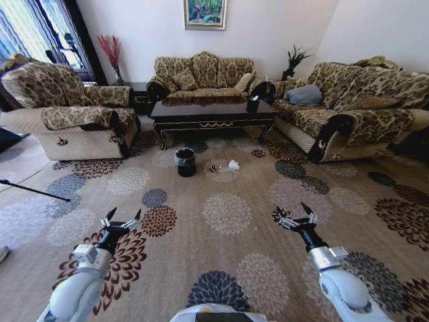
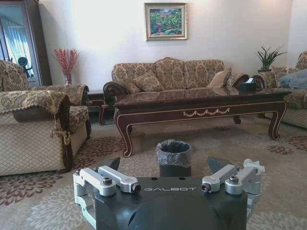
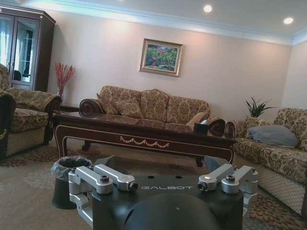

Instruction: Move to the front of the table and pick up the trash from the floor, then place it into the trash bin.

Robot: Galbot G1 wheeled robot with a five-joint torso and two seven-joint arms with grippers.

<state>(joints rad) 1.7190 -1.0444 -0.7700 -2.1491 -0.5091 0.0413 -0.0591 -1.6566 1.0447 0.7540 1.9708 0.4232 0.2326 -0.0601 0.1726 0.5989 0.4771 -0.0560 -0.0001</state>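
Both my arms reach forward and low, left pincer and right pincer spread open, empty.

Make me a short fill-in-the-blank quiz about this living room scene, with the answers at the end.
1. The trash bin stands on the carpet in front of the ____.
2. The trash lies on the ____ beside the bin.
3. The left gripper and right gripper are both ____.

Answers: table; carpet; open
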